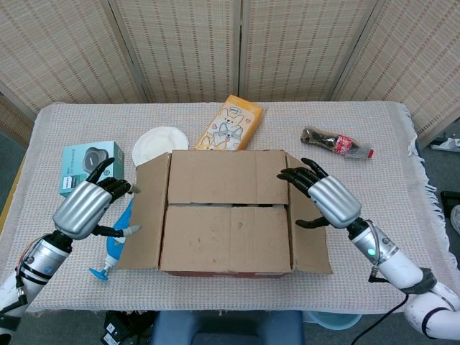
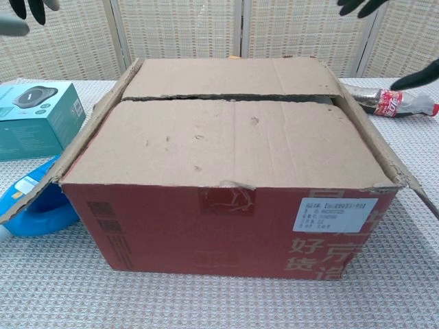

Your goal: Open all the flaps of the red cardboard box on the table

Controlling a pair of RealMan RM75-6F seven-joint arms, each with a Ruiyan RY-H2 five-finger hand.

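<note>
**Right hand sits nearest the closed flaps**

Box [image 1: 226, 215] sits in the middle of the bench [image 1: 359, 129]. Its two long flaps lie flat and shut, and their seam runs left to right. The right hand [image 1: 327, 200] hovers over the box's right side flap, fingers spread, holding nothing. The left hand [image 1: 86, 208] waits beside the box's left flap, also spread wide and holding nothing.

Each robot hand, left [image 1: 85, 208] and right [image 1: 332, 200], has a rounded silver metallic back shell and slim black fingers; the left's tips look pale. Silver wrists with black rings lead to white arm segments; a small green light glows on the right forearm
</note>
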